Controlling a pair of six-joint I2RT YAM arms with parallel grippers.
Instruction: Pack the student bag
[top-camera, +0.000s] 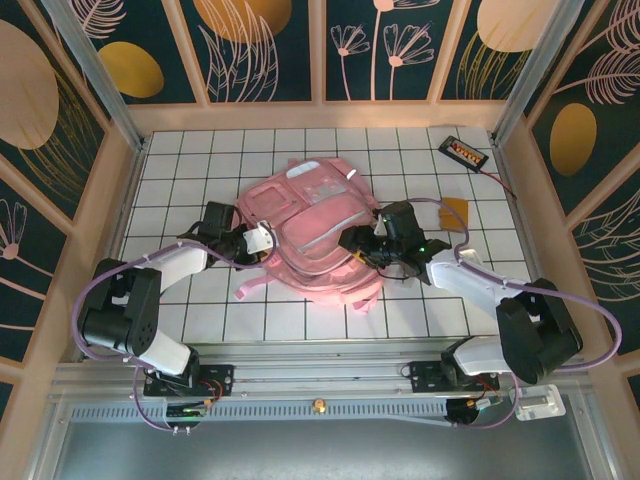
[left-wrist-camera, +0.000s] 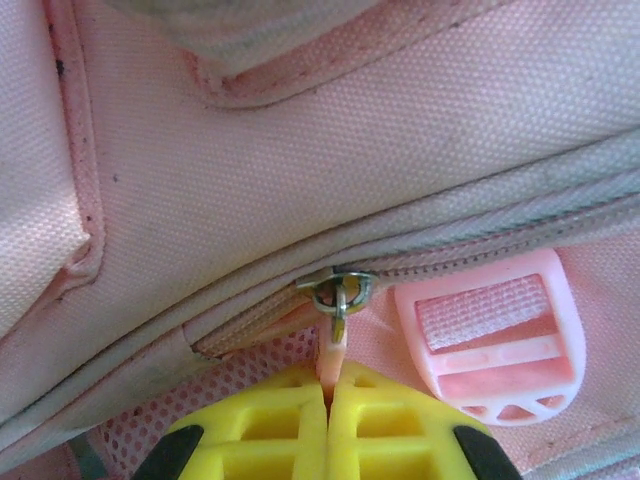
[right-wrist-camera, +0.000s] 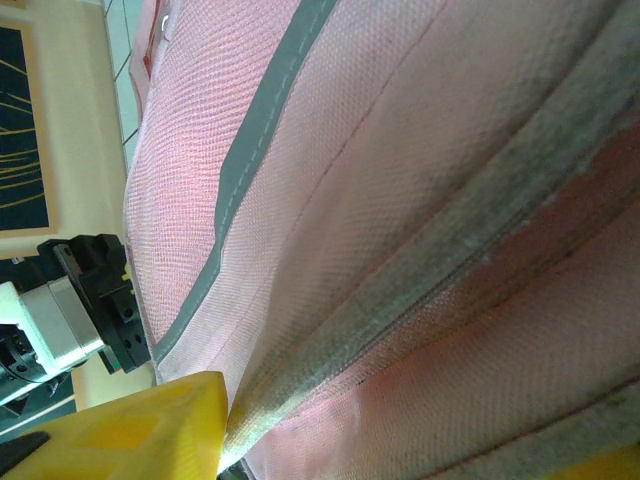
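The left gripper (left-wrist-camera: 328, 392) has its jaws pressed together, pinching the pink zipper pull (left-wrist-camera: 334, 352). The metal slider (left-wrist-camera: 340, 288) sits just beyond the tips on the student bag (top-camera: 305, 225). The right gripper (top-camera: 365, 242) has its jaws either side of the bag's seam (right-wrist-camera: 400, 330); I cannot tell whether they clamp it.

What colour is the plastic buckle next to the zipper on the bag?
The buckle is pale pink; the left wrist view shows it best.

A: Any text, labels or numbers legible?
B: None. The small black box (top-camera: 464, 152) at the far right carries orange marks, possibly characters, too small to read. The bag (top-camera: 310, 235) has no legible print on its fabric in either wrist view.
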